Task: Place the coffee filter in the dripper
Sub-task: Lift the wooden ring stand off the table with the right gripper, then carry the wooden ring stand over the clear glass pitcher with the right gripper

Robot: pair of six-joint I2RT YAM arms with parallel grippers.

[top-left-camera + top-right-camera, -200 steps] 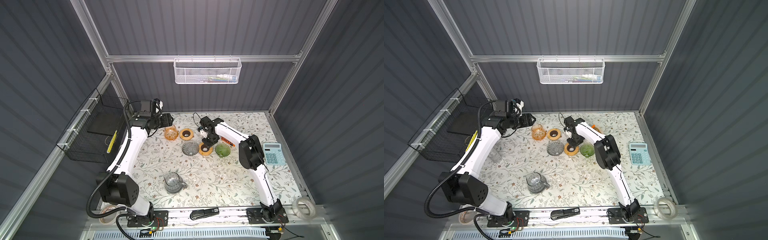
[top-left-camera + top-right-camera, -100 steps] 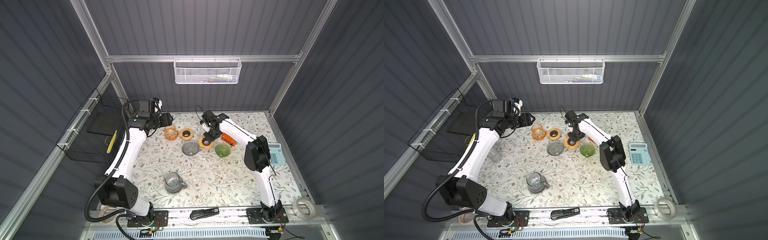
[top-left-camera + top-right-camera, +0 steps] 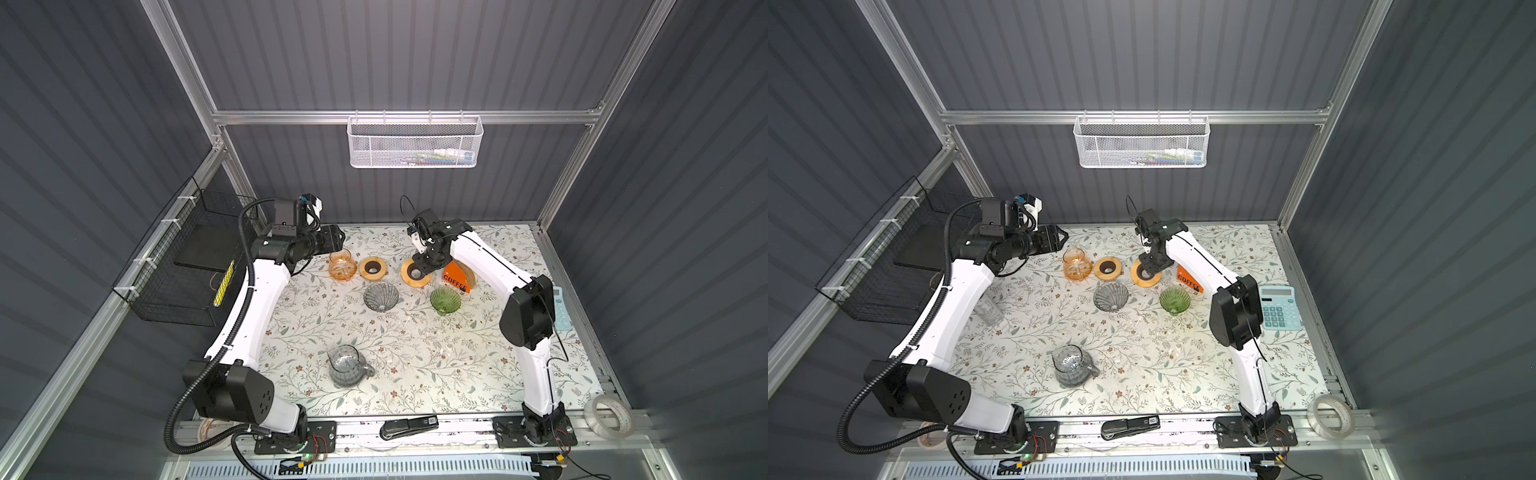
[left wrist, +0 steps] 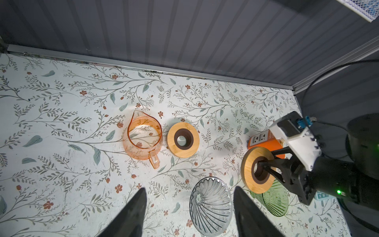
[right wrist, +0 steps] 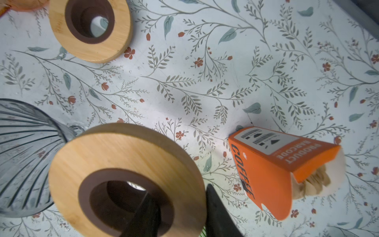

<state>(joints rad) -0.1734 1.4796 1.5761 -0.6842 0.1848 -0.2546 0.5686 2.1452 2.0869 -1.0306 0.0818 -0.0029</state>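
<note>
the right gripper is clenched on a wooden ring: one finger goes through the hole and the other presses on the outer edge. the ring hangs tilted above the table. the coffee filters stick out of the open end of the orange box, which lies on the table just beside the right arm. the grey dripper and the green dripper sit on the table near it. the left gripper is released, its jaws wide and holding nothing, near the orange pitcher.
</note>
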